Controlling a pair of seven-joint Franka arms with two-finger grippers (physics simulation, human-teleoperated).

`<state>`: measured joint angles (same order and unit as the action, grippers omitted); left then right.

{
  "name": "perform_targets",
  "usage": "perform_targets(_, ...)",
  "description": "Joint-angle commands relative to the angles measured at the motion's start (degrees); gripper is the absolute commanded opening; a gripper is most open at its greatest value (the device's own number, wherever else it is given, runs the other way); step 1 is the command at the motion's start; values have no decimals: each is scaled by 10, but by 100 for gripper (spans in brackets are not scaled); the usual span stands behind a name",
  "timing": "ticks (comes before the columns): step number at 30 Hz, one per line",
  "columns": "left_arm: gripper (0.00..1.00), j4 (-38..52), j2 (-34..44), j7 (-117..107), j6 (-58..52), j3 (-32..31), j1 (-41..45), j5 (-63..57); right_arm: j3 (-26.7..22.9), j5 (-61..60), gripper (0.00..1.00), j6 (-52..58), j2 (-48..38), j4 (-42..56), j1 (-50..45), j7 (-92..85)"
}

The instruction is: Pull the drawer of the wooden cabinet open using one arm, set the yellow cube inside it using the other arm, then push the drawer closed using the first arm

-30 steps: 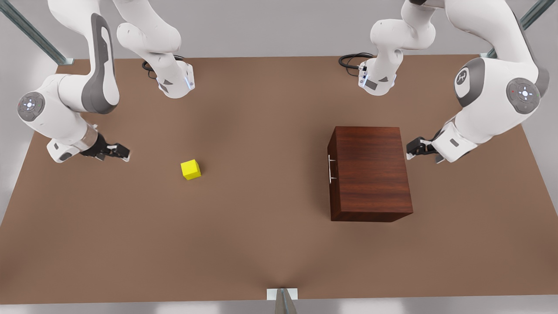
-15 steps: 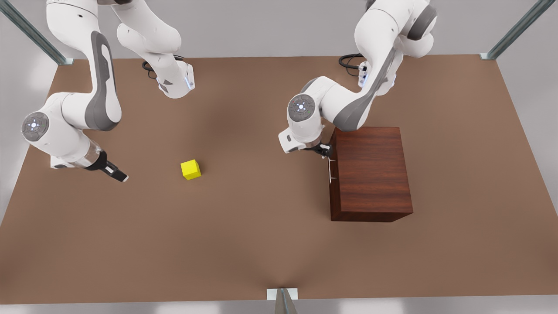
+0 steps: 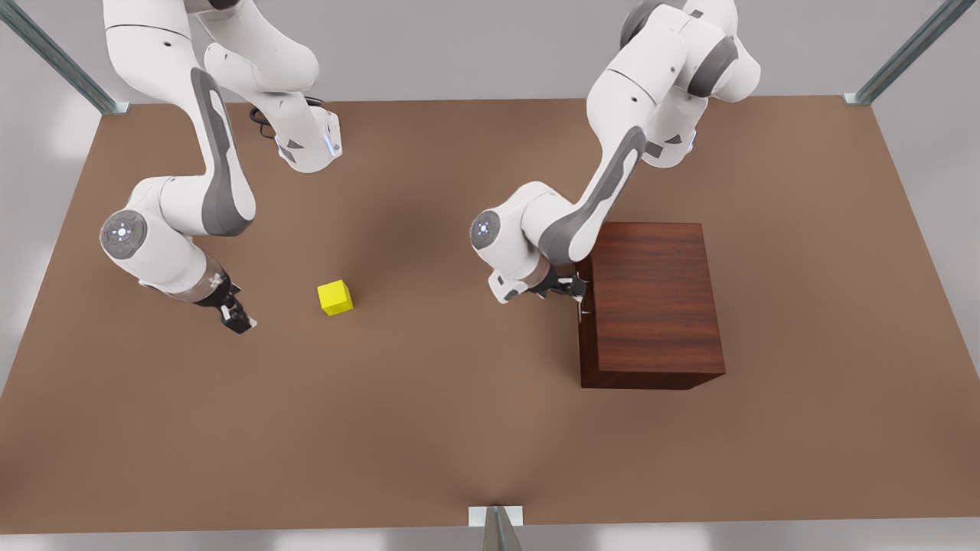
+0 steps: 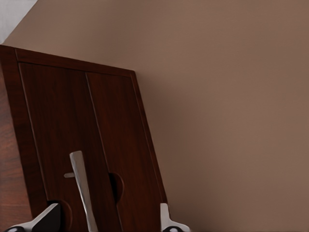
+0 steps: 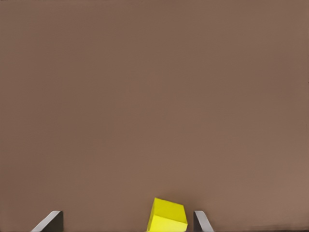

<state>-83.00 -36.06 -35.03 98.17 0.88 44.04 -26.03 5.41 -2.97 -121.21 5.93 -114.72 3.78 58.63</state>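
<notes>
Brown table: left pincer gapes astride the drawer handle; right pincer spread near the yellow cube.

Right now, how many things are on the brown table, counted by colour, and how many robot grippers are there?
Yellow: 1, the small yellow cube.
Dark reddish-brown: 1, the wooden cabinet with its drawer closed, silver bar handle.
Grippers: 2, the left gripper at the handle, the right gripper beside the cube, both open.
Total: 2 things, 2 grippers.
</notes>
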Motion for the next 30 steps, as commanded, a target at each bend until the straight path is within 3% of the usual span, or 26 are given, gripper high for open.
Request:
perform_targets(1,100,-5,-2,-141,6,1,-1,-19,1,1,100,-26,1,-4,-10,235)
perform_targets(10,100,-2,-21,-152,22,1,-4,-14,1,-1,100,-70,-4,-89,-20,250)
perform_targets(30,100,15,-34,-171,60,-3,1,7,1,-24,100,-193,49,-156,-62,264)
